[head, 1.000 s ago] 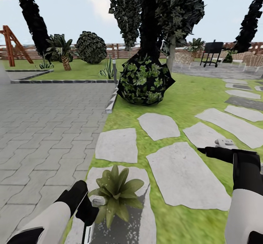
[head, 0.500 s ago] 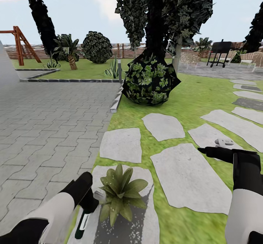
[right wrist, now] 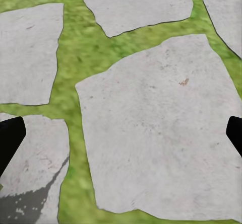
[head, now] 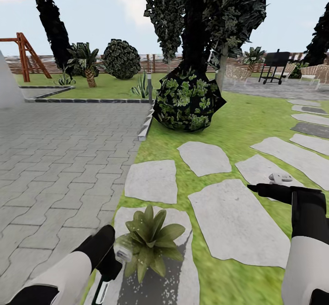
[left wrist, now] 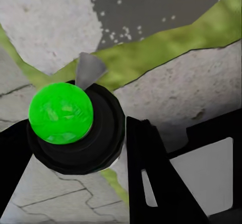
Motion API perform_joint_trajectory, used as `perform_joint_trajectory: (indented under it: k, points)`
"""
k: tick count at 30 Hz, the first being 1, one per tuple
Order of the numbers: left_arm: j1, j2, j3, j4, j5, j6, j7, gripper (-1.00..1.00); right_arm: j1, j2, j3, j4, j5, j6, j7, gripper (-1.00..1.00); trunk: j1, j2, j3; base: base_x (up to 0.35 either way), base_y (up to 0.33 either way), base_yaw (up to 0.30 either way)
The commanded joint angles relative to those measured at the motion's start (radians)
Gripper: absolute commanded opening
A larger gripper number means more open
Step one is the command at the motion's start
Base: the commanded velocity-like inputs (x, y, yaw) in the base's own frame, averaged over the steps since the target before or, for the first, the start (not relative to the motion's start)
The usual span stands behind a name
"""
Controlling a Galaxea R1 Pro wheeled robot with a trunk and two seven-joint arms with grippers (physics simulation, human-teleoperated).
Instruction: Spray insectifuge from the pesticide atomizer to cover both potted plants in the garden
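My left gripper [head: 111,263] is shut on the pesticide atomizer [head: 122,252] at the bottom left of the head view. The white nozzle head almost touches the leaves of a potted plant [head: 151,240], a green rosette on a stone slab. The left wrist view looks along the atomizer [left wrist: 60,112] at its bright green round end, ringed in black, with a dark finger [left wrist: 151,183] beside it. My right gripper [head: 252,188] is held over the slabs at the right, well away from the plant. In its wrist view the right gripper [right wrist: 121,138] is open, with nothing between its fingers.
A dark speckled patch [head: 170,278] covers the slab around the plant. Pale slabs [head: 235,222] lie in the lawn ahead, grey paving [head: 59,158] to the left. A round leafy bush [head: 188,99] and tree stand beyond, and a fence [head: 151,62] at the back.
The head view shifted between the first two frames, so the camera moved. Since then my left gripper has tipped the atomizer, bringing its nozzle head slightly down in the head view, no closer to the plant. The right arm is still.
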Motion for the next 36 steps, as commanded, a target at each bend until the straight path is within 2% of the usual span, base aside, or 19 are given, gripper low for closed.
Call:
perform_joint_trajectory:
  k: [1, 11, 16, 25, 30, 36]
  points:
    - [0.002, 0.000, -0.005, -0.002, -0.009, 0.002, -0.010, -1.00, -0.001, 0.000, -0.002, -0.001, 0.010, 0.001, 0.010, 1.00, 0.000, 0.000, -0.001, 0.000, 0.000, 0.000]
    - [0.013, 0.000, -0.004, -0.002, -0.009, 0.002, -0.011, -1.00, -0.001, 0.000, -0.001, -0.001, 0.010, 0.001, 0.010, 1.00, 0.000, 0.000, -0.001, 0.000, -0.001, 0.000]
    - [0.009, 0.000, -0.005, -0.003, -0.009, 0.002, -0.010, -1.00, -0.001, 0.000, 0.000, 0.001, 0.010, 0.001, 0.010, 1.00, 0.000, 0.000, -0.001, 0.000, -0.185, 0.003]
    - [-0.099, -0.004, -0.005, -0.005, -0.009, 0.005, -0.011, -1.00, -0.001, 0.000, 0.001, 0.003, 0.011, 0.001, 0.010, 1.00, 0.000, 0.000, -0.005, 0.000, -0.011, 0.202]
    - [-0.116, -0.017, -0.005, -0.005, -0.009, 0.005, -0.011, -1.00, -0.001, 0.000, 0.000, 0.002, 0.011, 0.001, 0.010, 1.00, 0.000, 0.000, -0.005, 0.000, 0.000, 0.039]
    - [-0.108, -0.017, -0.006, -0.004, -0.009, 0.005, -0.011, -1.00, -0.001, 0.000, -0.001, 0.002, 0.011, 0.001, 0.010, 1.00, 0.000, 0.000, -0.005, -0.076, -0.101, 0.002]
